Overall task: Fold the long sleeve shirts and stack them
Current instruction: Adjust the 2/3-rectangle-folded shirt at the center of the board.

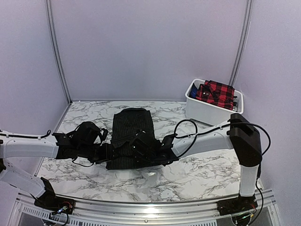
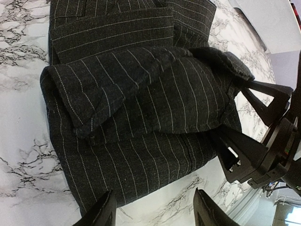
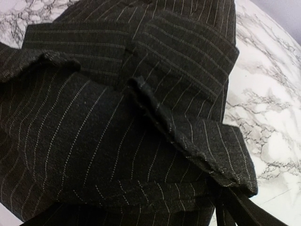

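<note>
A black pinstriped long sleeve shirt (image 1: pixel 131 133) lies partly folded in the middle of the marble table, with its near part bunched up into a raised fold (image 2: pixel 155 89). My left gripper (image 2: pixel 154 209) is at the shirt's near left edge. It is open, one finger over the hem and the other over bare marble. My right gripper (image 1: pixel 142 147) reaches in from the right at the near edge. Its fingers (image 2: pixel 261 96) are spread wide under the raised fold, gripping nothing. In the right wrist view the cloth (image 3: pixel 117 132) covers most of the view; both dark fingertips show at the bottom.
A white bin (image 1: pixel 207 109) at the back right holds a red-and-black plaid shirt (image 1: pixel 215 92). Pale walls close in the table at the back and sides. Bare marble (image 1: pixel 197 172) lies in front of the shirt, and a metal rail (image 1: pixel 150 209) runs along the near edge.
</note>
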Tool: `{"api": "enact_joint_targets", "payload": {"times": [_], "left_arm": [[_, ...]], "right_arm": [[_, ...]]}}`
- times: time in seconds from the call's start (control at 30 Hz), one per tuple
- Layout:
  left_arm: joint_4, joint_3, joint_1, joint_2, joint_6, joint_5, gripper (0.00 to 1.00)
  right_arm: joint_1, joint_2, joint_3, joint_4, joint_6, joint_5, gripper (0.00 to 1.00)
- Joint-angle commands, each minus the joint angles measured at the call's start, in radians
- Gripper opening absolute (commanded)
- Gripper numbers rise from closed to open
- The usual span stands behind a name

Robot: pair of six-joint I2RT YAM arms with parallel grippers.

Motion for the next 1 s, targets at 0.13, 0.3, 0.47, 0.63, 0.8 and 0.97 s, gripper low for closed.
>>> {"api": "enact_joint_targets", "payload": {"times": [0.13,0.3,0.47,0.63,0.8,0.97], "left_arm": [[-0.008,-0.025,-0.001,-0.039,-0.003,-0.016,0.53],[-0.008,-0.023,-0.002,-0.051,-0.008,-0.012,0.52],[-0.007,0.003,-0.003,-0.030,0.002,-0.004,0.48],[-0.006,0.044,-0.002,0.022,0.027,-0.040,0.45],[-0.006,0.154,0.014,0.152,0.052,-0.090,0.38],[-0.003,0.246,0.097,0.280,0.045,-0.134,0.25]], "right_arm": [[-0.085,0.041,0.143,-0.075,0.012,0.039,0.88],[-0.166,0.099,0.212,-0.034,-0.030,-0.016,0.88],[-0.223,0.202,0.380,-0.056,-0.063,-0.077,0.88],[-0.269,0.241,0.479,-0.090,-0.086,-0.109,0.88],[-0.276,0.201,0.512,-0.128,-0.103,-0.118,0.88],[-0.271,0.092,0.392,-0.101,-0.082,-0.235,0.87]]}}
